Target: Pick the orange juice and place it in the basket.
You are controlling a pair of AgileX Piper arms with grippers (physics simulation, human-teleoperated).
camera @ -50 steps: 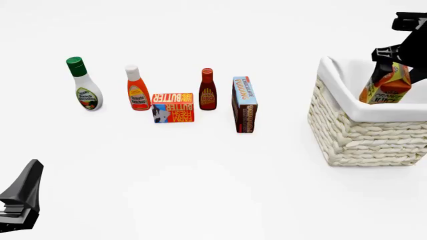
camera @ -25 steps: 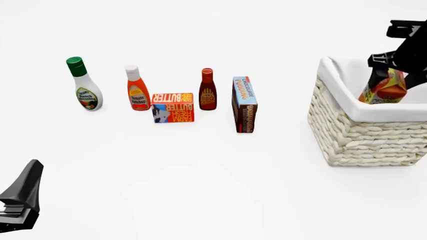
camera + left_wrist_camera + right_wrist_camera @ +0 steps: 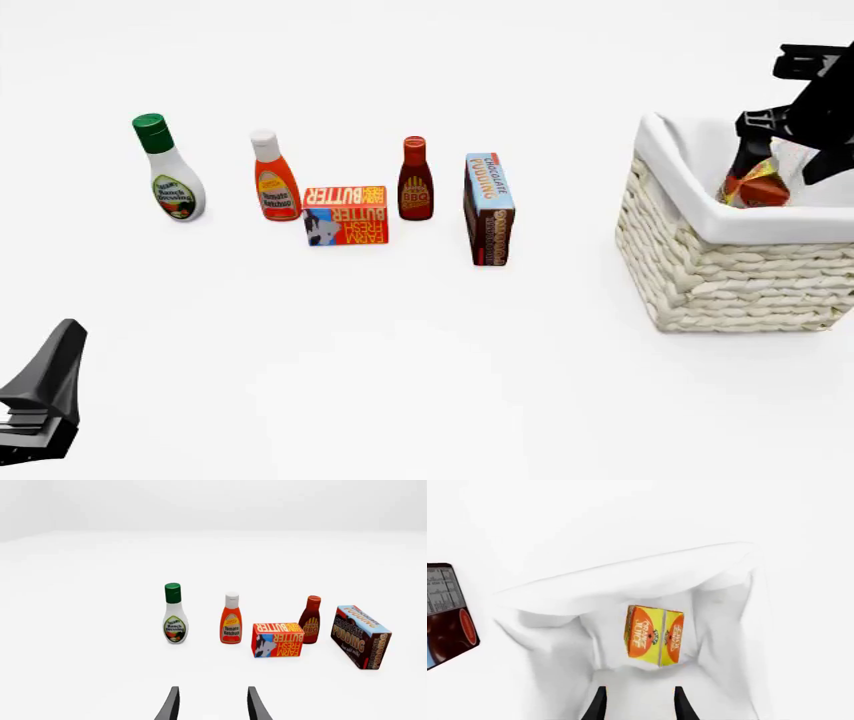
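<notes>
Right wrist view: orange juice (image 3: 654, 635) inside basket (image 3: 627, 580), gable end toward camera.

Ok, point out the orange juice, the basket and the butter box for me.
orange juice (image 3: 655, 635): right wrist view, on its printed side, down inside the basket.
basket (image 3: 727, 285): front view, on its woven front wall.
butter box (image 3: 346, 215): front view, middle of its printed face.

The basket (image 3: 694, 270) ran off the front view's right edge and its rim hid most of the orange juice (image 3: 755, 187), the right gripper (image 3: 787, 150) was partly cropped too, and the pudding box (image 3: 446, 615) got cut by the right wrist view's edge.
</notes>
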